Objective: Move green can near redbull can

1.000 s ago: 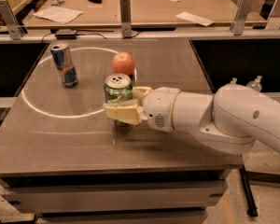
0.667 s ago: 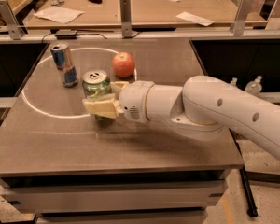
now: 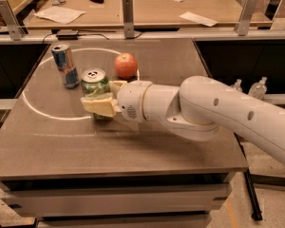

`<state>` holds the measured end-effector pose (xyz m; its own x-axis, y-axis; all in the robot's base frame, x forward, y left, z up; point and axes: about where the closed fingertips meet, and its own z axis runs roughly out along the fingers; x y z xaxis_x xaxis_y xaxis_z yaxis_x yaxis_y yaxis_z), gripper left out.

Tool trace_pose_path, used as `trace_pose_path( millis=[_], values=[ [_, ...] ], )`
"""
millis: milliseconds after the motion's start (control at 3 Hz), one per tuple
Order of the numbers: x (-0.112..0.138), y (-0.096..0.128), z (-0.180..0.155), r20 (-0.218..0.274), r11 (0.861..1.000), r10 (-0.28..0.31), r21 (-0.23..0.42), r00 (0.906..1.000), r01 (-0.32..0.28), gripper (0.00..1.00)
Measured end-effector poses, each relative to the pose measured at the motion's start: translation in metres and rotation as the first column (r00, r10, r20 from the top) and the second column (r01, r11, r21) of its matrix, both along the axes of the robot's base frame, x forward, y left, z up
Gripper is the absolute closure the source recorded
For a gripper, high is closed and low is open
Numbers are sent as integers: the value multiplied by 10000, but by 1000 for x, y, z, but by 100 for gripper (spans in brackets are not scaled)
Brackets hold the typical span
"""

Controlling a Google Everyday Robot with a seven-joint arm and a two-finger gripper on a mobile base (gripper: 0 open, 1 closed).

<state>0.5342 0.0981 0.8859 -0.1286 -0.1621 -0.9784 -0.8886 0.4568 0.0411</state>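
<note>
**Ana:** Green can (image 3: 94, 81), where is it?

**Ben:** Upright on the table's (image 3: 156, 144) left half, by the white ring's (image 3: 43, 115) line at about 5 o'clock. Whether its base touches the top, I cannot tell.

**Ana:** And the gripper (image 3: 99, 95)?

**Ben:** Clamped around that can. One cream finger (image 3: 99, 106) crosses its front and the other presses its far side, so the jaws are only a can's width apart. The arm (image 3: 204, 108) reaches in from 3 o'clock.

**Ana:** The redbull can (image 3: 65, 65)?

**Ben:** At 10 o'clock from the green one, near it but not touching, upright inside the ring.

**Ana:** Anything else?

**Ben:** An apple (image 3: 126, 65) at 2 o'clock from the green can, just behind the gripper's wrist.
</note>
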Motion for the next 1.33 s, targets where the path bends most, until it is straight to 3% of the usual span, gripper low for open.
trace_pose_path(
  millis=[1000, 1333],
  values=[
    [76, 5, -2, 677, 9961, -770, -374, 9947, 797, 100],
    [91, 17, -7, 568, 9967, -703, -368, 9959, 725, 100]
  ],
)
